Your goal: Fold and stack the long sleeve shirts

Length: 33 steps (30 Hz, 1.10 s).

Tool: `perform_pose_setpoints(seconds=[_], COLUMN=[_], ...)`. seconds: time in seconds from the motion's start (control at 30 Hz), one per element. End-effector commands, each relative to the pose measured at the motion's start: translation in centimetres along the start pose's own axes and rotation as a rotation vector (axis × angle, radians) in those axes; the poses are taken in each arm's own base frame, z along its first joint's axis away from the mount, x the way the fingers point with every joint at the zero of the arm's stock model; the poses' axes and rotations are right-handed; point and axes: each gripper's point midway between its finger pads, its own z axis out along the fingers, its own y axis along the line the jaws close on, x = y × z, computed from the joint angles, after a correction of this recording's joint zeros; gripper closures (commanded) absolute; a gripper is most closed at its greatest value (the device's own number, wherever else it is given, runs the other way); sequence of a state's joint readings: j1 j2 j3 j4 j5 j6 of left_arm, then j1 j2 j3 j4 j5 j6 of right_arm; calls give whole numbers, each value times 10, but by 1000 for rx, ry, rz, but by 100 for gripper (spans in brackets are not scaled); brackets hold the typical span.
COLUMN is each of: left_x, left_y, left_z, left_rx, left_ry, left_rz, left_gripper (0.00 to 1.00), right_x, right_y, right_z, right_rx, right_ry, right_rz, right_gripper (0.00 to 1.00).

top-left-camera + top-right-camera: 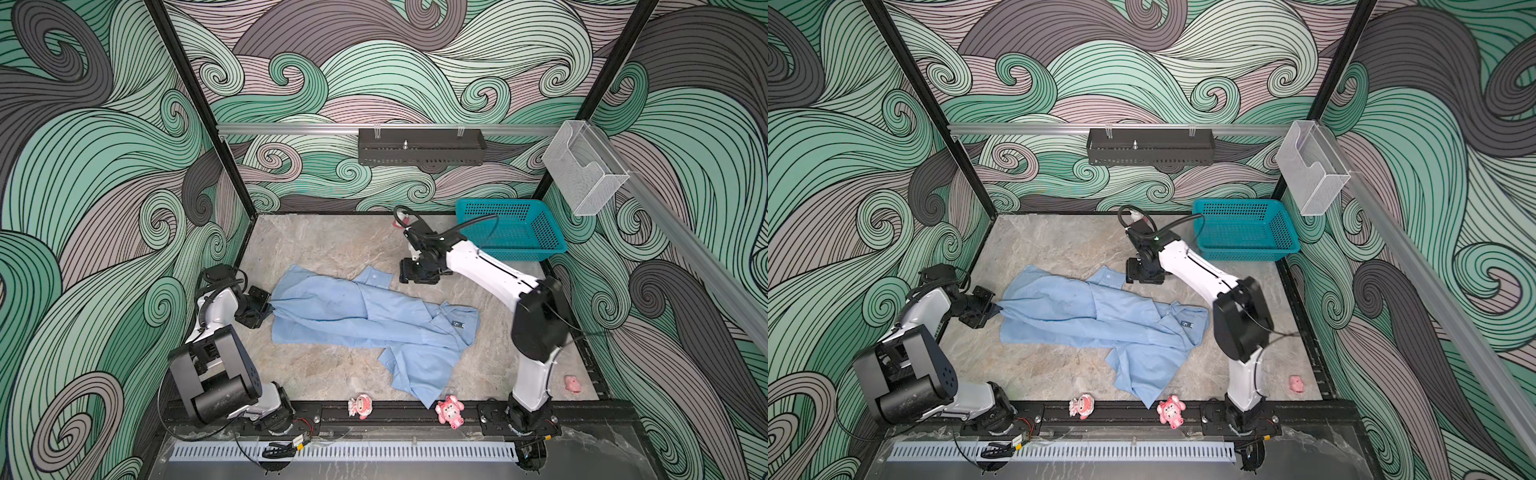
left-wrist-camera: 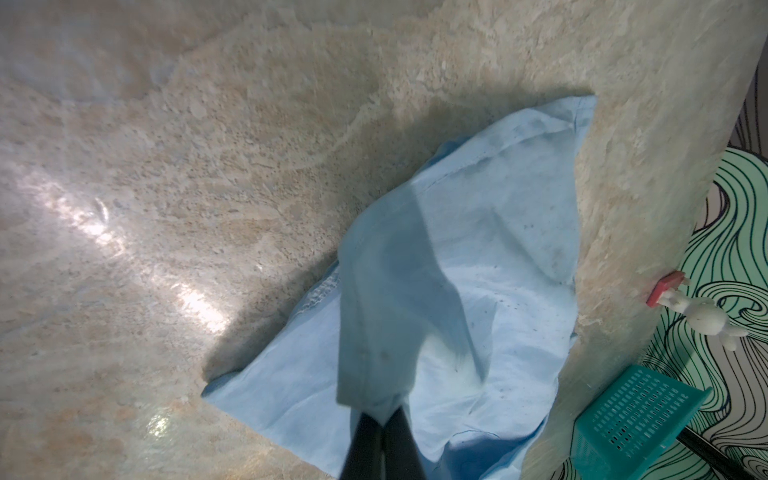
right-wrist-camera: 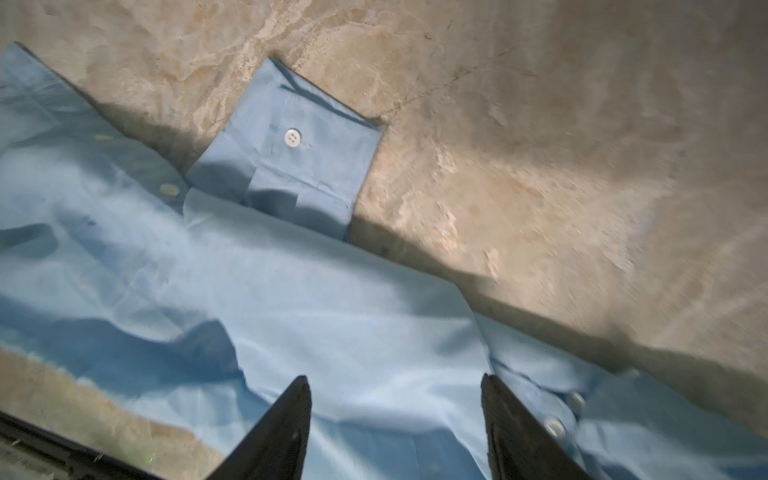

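Note:
One light blue long sleeve shirt [image 1: 365, 316] [image 1: 1096, 311] lies spread and rumpled across the middle of the stone table. Its collar is to the right and a buttoned cuff [image 1: 376, 276] [image 3: 299, 141] sticks out at the far side. My left gripper [image 1: 268, 309] [image 1: 994, 309] [image 2: 384, 415] is shut on a fold of the shirt [image 2: 478, 270] at its left edge, and the fabric rises into the jaws. My right gripper [image 1: 415, 276] [image 1: 1144, 276] [image 3: 395, 380] hangs open just right of the cuff. Its fingers are wide apart over the shirt [image 3: 291, 299], with nothing between them.
A teal perforated basket [image 1: 513, 228] [image 2: 636, 415] stands at the back right corner. A small white figure with a red base [image 2: 702, 316] is by the back wall. Pink toys [image 1: 360, 406] [image 1: 450, 410] sit at the front rail, with another [image 1: 573, 383] at the right edge.

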<state>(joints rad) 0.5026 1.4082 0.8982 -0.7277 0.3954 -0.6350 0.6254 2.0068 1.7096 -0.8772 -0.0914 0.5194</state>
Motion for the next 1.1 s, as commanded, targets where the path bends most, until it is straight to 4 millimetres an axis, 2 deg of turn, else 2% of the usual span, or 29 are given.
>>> perform_pose_setpoints(seconds=[0.0,0.13,0.27,0.33,0.37,0.4,0.47,0.5,0.6,0.67,0.73,0.8,0.87,0.9,0.93,1.03,1.07], left_x=[0,0,-2,-2,-3,-2,-3,-3,-3,-4,-5,-5,-5,-5,-6,-5,-5], left_y=[-5,-6,-7,-8,-9,-10,-10,-10,-11,-12,-13,-14,-15,-15,-15,-15,-16], left_z=[-1,-2,-4,-4,-4,-5,-5,-5,-5,-6,-7,-8,-8,-9,-9,-8,-8], left_rx=[13,15,16,17,18,20,22,22,25,27,28,33,37,38,38,39,40], left_ry=[7,8,1,3,2,3,1,1,1,-1,-3,-6,-6,-8,-8,-8,-8], left_rz=[31,38,46,45,45,47,47,47,46,46,45,44,42,43,41,40,40], left_gripper=[100,100,100,100,100,100,100,100,100,100,100,100,100,100,100,100,100], right_x=[-7,-23,-34,-36,-38,-42,-55,-64,-97,-116,-130,-136,-135,-132,-128,-109,-102], right_y=[10,17,24,30,33,37,44,47,61,71,74,71,62,60,56,47,43], right_z=[33,75,101,109,109,106,87,73,14,-35,-77,-104,-113,-110,-104,-75,-62], right_rx=[0,9,-5,-25,-38,-50,-62,-66,-103,-126,-137,-143,-147,-151,-146,-119,-102], right_ry=[64,102,117,129,130,121,66,26,-128,-244,-337,-383,-374,-353,-328,-234,-200], right_rz=[2,22,44,47,47,42,13,-3,-61,-99,-125,-120,-90,-78,-66,-27,-6], right_gripper=[35,36,39,49,59,70,95,100,100,100,100,100,100,100,95,65,60])
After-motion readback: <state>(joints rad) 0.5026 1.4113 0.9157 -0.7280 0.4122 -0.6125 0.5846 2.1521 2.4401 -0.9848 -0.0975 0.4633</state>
